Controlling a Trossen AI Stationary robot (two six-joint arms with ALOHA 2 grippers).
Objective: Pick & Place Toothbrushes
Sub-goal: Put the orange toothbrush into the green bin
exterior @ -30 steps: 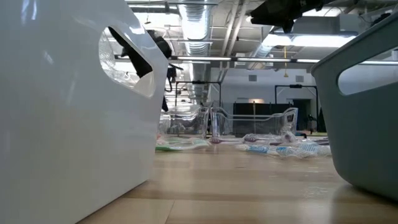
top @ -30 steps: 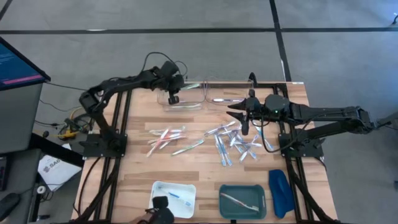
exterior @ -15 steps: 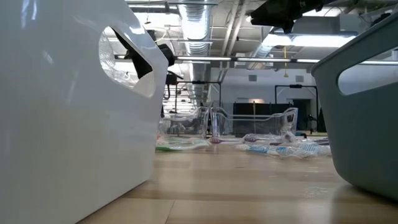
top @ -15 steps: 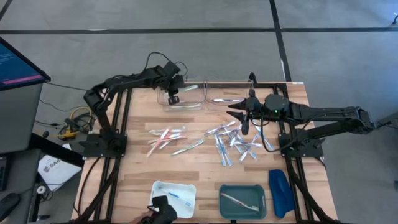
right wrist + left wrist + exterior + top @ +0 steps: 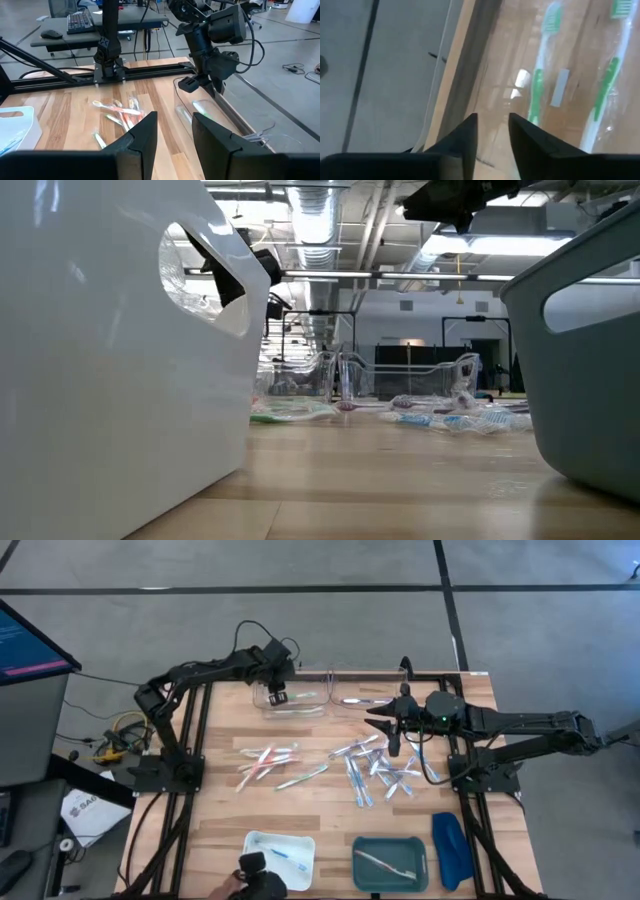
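My left gripper (image 5: 278,693) hangs open and slanting down over the left clear bin (image 5: 310,708) at the table's far edge. Two green toothbrushes (image 5: 538,75) (image 5: 606,87) lie on the bin's floor beyond its fingers. My right gripper (image 5: 391,730) stands open above the pile of blue and clear-wrapped toothbrushes (image 5: 378,772), with nothing between its fingers. A second pile of pink, green and white toothbrushes (image 5: 266,762) lies flat on the wood at the middle left. In the right wrist view my left gripper (image 5: 197,82) shows over the bin's wall (image 5: 182,102).
A second clear bin (image 5: 362,692) stands beside the first. At the near edge are a white tray (image 5: 258,843) with a blue toothbrush, a teal tray (image 5: 365,875) with a white one, and a dark-blue oblong object (image 5: 450,850). A person's hand with a dark thing (image 5: 257,883) shows there.
My left gripper has tipped and turned a little over the left clear bin without shifting place.
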